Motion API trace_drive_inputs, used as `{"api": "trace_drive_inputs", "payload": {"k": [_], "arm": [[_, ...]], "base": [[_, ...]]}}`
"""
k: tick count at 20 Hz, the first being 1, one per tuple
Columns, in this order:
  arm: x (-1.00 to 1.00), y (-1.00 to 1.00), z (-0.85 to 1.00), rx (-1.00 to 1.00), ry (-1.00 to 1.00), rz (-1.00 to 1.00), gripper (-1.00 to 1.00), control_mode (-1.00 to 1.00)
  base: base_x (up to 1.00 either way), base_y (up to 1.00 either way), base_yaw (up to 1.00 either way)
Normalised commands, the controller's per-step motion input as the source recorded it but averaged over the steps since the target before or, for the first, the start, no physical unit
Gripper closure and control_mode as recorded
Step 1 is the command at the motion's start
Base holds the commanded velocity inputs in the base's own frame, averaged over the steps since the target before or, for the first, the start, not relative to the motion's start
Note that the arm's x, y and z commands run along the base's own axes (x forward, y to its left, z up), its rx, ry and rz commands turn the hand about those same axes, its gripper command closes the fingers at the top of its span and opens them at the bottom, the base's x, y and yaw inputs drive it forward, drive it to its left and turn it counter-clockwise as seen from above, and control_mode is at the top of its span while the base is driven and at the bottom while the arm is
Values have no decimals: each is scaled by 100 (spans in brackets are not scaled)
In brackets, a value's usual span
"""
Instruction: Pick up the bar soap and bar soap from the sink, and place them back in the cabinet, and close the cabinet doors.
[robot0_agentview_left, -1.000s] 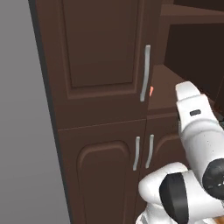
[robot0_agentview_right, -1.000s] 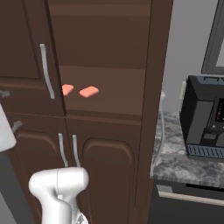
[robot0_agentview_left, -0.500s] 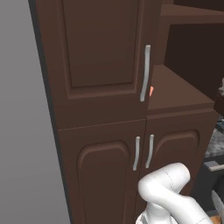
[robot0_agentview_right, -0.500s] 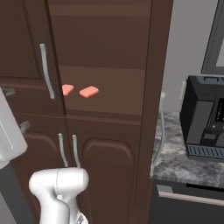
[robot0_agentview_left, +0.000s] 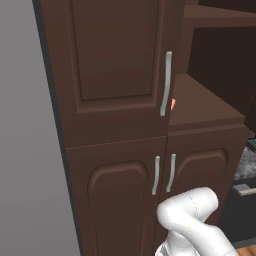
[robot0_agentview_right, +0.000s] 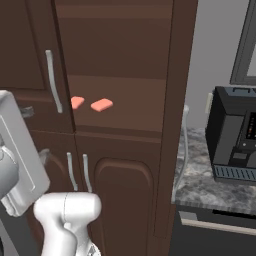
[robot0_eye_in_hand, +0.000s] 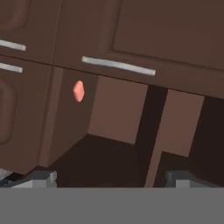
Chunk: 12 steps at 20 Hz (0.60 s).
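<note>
Bar soap (robot0_agentview_right: 102, 105) and its twin (robot0_agentview_right: 76, 102) sit side by side on the cabinet (robot0_agentview_right: 165, 75) shelf, near its front edge; left door (robot0_agentview_left: 112, 65) shut, the right one apparently open. Pincer (robot0_eye_in_hand: 111, 178) faces the opening, fingertips wide apart, empty; dark worktop (robot0_agentview_right: 215, 187) right

You see two soaps (robot0_agentview_right: 102, 105) side by side on cabinet (robot0_agentview_right: 175, 75) shelf, behind left door (robot0_agentview_left: 115, 65); lower doors (robot0_agentview_right: 122, 200) beneath; coffee machine (robot0_agentview_right: 232, 135) on counter (robot0_agentview_right: 210, 187) to right.
</note>
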Motion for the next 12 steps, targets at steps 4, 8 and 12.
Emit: {"api": "trace_drive_inputs", "payload": {"k": [4, 8, 12], "arm": [[-34, -41, 0, 14, -6, 0, -100, -100], [-20, -56, 0, 12, -5, 0, -100, -100], [0, -61, -6, 8, -3, 0, -100, -100]], "base": [[0, 0, 0], [0, 0, 0], [0, 0, 0]]}}
